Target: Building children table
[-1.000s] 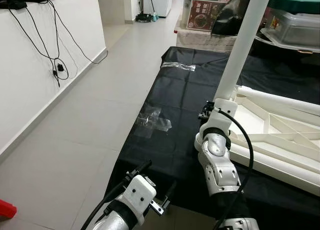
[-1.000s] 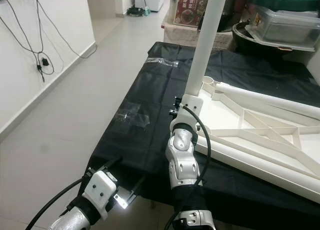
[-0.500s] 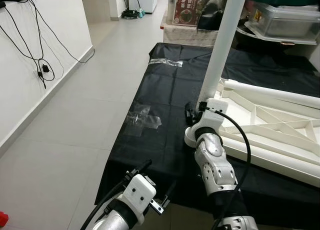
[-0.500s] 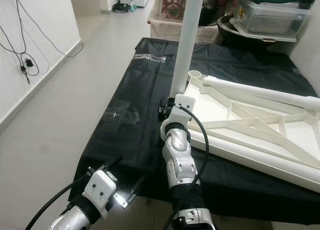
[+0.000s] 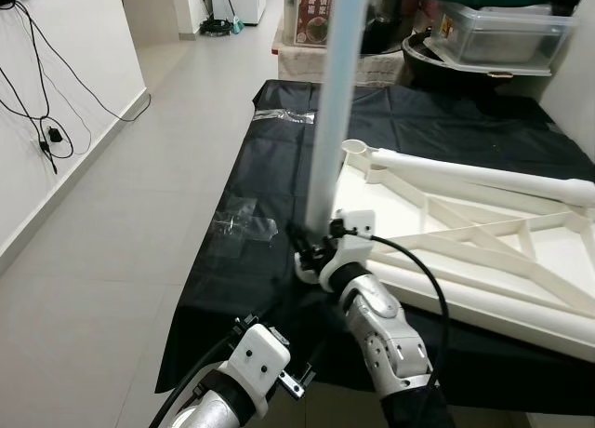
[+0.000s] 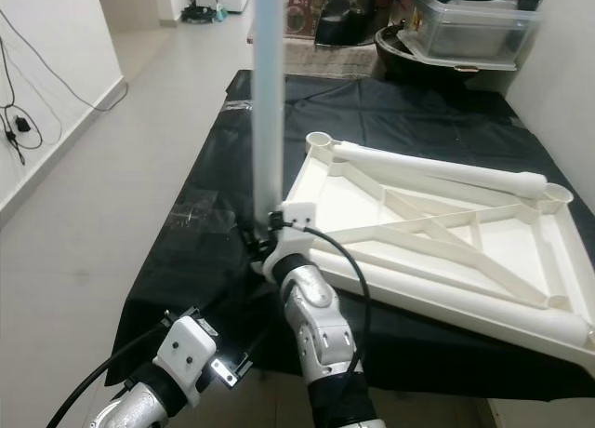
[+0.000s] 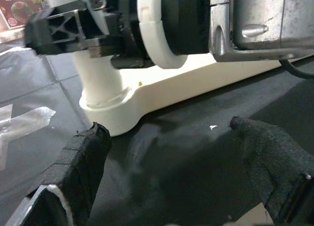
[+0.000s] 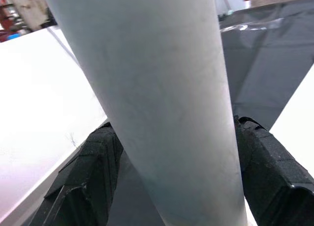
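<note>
A white plastic table frame lies on a plain black cloth. A pale bluish-white table leg stands gripped by the right gripper, which has black fingers on a silver and white arm. Left of that gripper, crumpled clear plastic wrap lies on the black. The left gripper has black, fabric-textured fingers. The floor is light grey tile, the wall white with black cables.
</note>
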### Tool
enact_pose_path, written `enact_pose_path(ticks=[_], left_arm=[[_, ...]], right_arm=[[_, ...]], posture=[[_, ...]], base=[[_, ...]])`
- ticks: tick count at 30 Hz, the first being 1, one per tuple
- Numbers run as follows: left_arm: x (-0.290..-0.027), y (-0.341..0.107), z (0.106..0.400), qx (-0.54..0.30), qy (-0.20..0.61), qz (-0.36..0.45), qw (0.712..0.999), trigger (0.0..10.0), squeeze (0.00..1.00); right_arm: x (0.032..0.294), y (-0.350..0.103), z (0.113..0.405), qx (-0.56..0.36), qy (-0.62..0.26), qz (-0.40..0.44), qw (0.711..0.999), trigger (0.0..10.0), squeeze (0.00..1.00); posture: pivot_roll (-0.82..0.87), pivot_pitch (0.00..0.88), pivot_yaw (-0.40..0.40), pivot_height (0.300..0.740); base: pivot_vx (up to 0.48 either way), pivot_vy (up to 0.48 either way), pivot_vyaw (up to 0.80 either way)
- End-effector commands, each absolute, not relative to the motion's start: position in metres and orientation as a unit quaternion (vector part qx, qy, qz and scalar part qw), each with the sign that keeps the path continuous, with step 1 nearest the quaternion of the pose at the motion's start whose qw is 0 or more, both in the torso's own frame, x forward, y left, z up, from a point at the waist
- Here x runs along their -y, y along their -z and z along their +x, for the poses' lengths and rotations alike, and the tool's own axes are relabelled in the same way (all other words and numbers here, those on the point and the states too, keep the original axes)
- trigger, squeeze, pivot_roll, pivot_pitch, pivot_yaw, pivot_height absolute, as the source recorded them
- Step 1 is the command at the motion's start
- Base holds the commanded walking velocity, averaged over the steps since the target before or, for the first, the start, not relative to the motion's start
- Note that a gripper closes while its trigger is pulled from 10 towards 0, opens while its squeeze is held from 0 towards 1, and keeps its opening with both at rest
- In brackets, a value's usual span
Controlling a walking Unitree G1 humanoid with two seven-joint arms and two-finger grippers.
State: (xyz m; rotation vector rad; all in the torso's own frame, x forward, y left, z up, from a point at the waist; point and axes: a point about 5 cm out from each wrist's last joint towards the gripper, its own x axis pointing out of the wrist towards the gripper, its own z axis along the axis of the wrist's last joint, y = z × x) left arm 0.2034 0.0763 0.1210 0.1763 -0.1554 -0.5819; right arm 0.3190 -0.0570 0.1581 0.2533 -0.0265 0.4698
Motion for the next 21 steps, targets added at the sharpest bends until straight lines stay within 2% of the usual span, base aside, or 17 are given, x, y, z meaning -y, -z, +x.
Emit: enact_pose_path(ticks=[1,5,12,14,16,21], left_arm=[[-0.076,-0.115,0.203,0.064,0.291,0.088,0.951,10.0,0.0],[-0.076,-0.115,0.203,0.064,0.289,0.088,0.951,10.0,0.0],[-0.076,-0.115,0.203,0.064,0.289,0.088,0.951,10.0,0.0],[-0.076,-0.115,0.204,0.064,0.288,0.088,0.951,10.0,0.0],[-0.077,-0.115,0.204,0.064,0.288,0.088,0.951,10.0,0.0],[-0.078,-0.115,0.205,0.064,0.289,0.089,0.951,10.0,0.0]], right_arm=[[0.038,-0.163,0.311,0.016,-0.28,0.142,0.949,10.0,0.0],[0.031,-0.167,0.307,0.021,-0.301,0.148,0.942,10.0,0.0],[0.036,-0.161,0.308,0.011,-0.301,0.134,0.944,10.0,0.0],[0.045,-0.156,0.31,0.009,-0.287,0.118,0.951,10.0,0.0],[0.068,-0.148,0.311,0.013,-0.261,0.097,0.96,10.0,0.0],[0.093,-0.139,0.299,0.016,-0.259,0.087,0.962,10.0,0.0]], posture=[[0.08,0.1,-0.049,0.74],[0.07,0.103,-0.05,0.74],[0.08,0.104,-0.051,0.74],[0.07,0.104,-0.051,0.74],[0.07,0.104,-0.047,0.74],[0.07,0.104,-0.044,0.74]], base=[[0.0,0.0,0.0],[0.0,0.0,0.0],[0.0,0.0,0.0],[0.0,0.0,0.0],[0.0,0.0,0.0],[0.0,0.0,0.0]])
